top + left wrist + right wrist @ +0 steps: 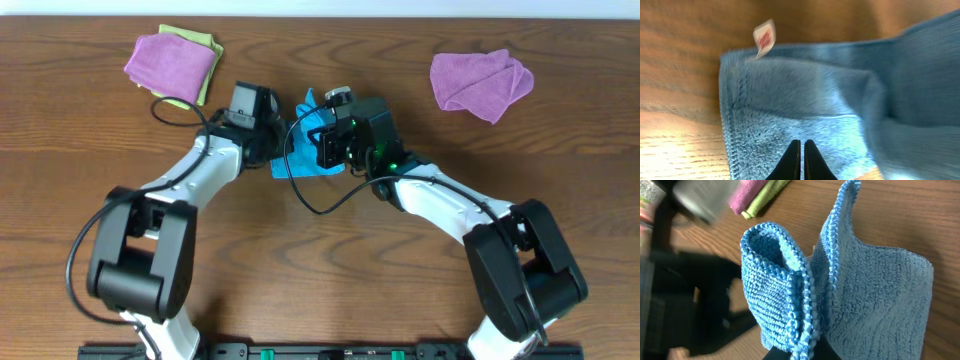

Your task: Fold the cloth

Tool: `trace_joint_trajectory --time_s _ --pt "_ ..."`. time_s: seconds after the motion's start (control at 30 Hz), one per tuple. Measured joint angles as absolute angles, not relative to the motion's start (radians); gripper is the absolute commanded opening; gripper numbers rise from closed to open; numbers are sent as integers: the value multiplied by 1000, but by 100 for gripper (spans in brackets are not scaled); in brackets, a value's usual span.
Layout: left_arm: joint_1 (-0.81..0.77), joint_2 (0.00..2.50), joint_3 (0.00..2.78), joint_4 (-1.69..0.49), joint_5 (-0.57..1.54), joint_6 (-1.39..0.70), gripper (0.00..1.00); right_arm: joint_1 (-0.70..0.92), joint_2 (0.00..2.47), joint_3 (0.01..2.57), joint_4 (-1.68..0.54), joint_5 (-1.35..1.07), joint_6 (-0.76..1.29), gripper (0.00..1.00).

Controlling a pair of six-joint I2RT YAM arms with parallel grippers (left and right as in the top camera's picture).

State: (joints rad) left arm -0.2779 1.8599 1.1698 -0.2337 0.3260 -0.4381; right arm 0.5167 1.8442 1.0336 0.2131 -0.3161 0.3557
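The sky-blue cloth point(308, 125) lies bunched at the table's middle, mostly covered by both grippers. In the left wrist view the cloth point(805, 95) spreads flat with its small white tag point(764, 37) at the far corner, and a fold rises on the right. My left gripper point(802, 150) is shut, its tips over the cloth's near part; it sits at the cloth's left side point(275, 140). My right gripper point(807, 352) is shut on the cloth's doubled hem point(805, 305) and holds it up from the table. It is at the cloth's right side point(330, 148).
A purple cloth point(170, 62) lies on a lime-green cloth point(207, 45) at the back left; both show in the right wrist view point(747, 192). Another purple cloth point(480, 82) lies at the back right. Black cables loop beside both arms.
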Motion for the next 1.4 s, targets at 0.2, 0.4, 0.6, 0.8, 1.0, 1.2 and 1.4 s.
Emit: trace_joint_trajectory --time_s 0.2,0.4,0.6,0.8,1.0,1.2,1.4 --pt "-234 1779 1187 -299 303 -377 6 537 1845 1034 215 -292 354 1" --pt "-179 1732 1187 -338 254 -336 6 566 1908 1094 198 -283 353 1" --pt "-129 1703 1187 -344 240 -331 6 595 1991 1179 120 -279 336 12" --pt "-104 1689 1187 -359 235 -331 6 619 1998 1185 115 -292 315 39" --pt "-95 1688 1187 -359 235 -331 6 648 1997 1197 110 -347 304 49" --pt "-81 1688 1187 -359 235 -321 31 696 1998 1198 86 -376 303 56" --pt "-65 1684 1187 -365 244 -314 97 704 1996 1200 83 -388 302 69"
